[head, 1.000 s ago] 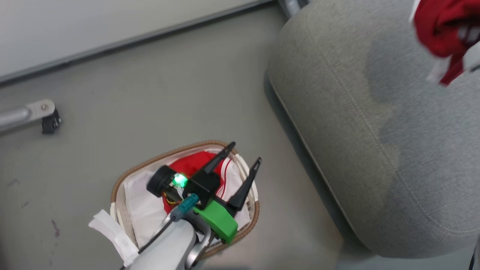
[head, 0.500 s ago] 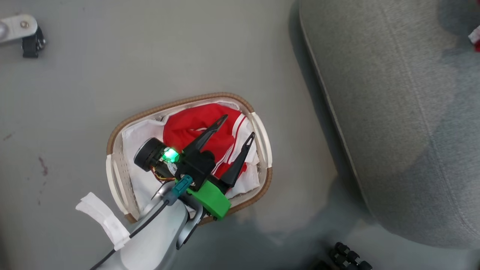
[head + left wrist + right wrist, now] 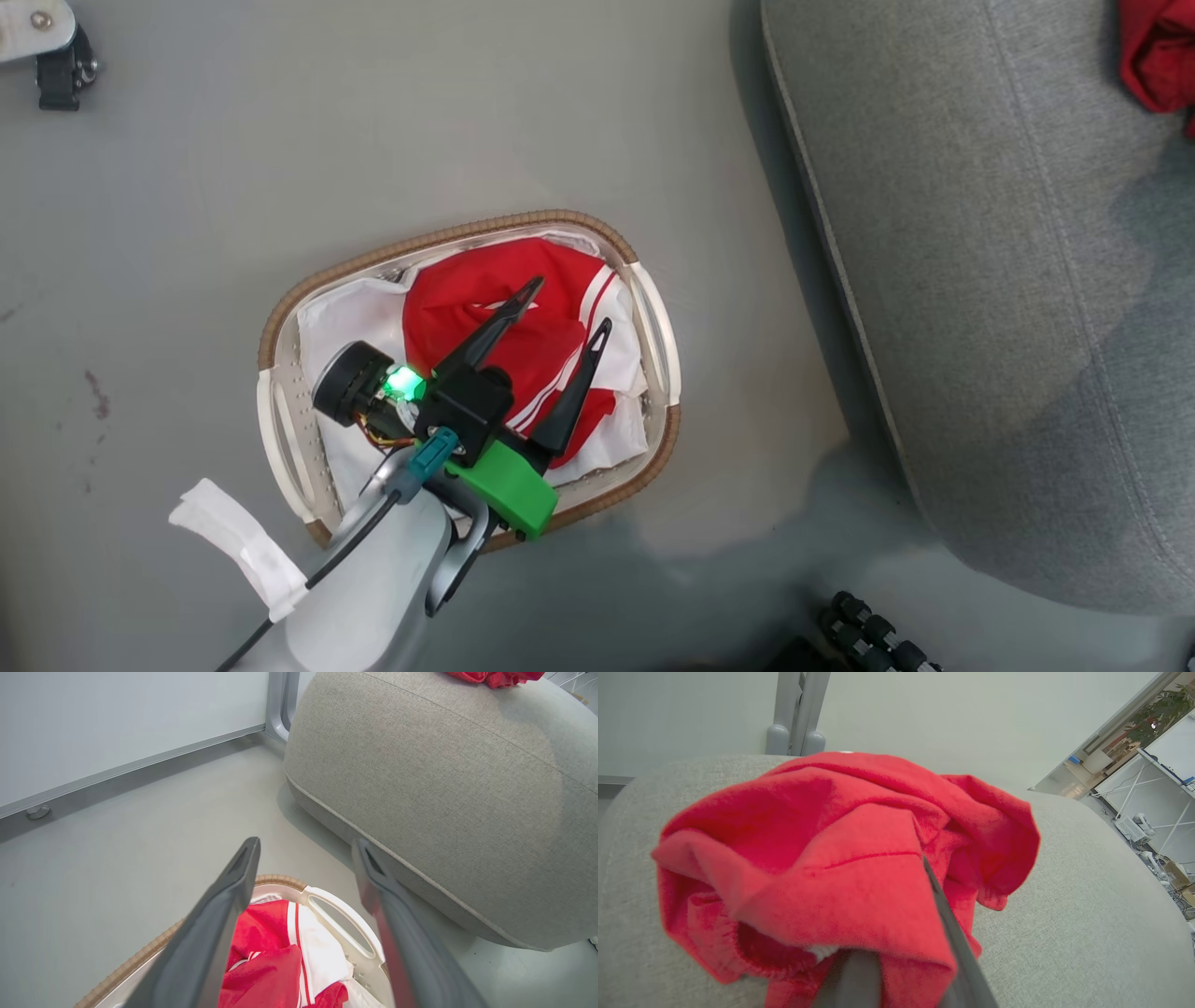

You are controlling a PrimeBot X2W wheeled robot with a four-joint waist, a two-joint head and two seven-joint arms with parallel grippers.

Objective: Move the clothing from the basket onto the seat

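On the big grey fabric seat (image 3: 980, 280) beside the oval white plastic basket (image 3: 467, 229), a crumpled red cloth (image 3: 831, 849) has just landed. Whether the right tool (image 3: 906, 914) holds it, I cannot tell. Over the basket's red-and-white clothes (image 3: 457, 289) waits the left tool (image 3: 571, 301), fingers apart.

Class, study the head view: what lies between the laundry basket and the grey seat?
Bare grey floor, partly shadowed, separates the basket from the seat; nothing lies on that strip. The head view shows it, and the left wrist view too.
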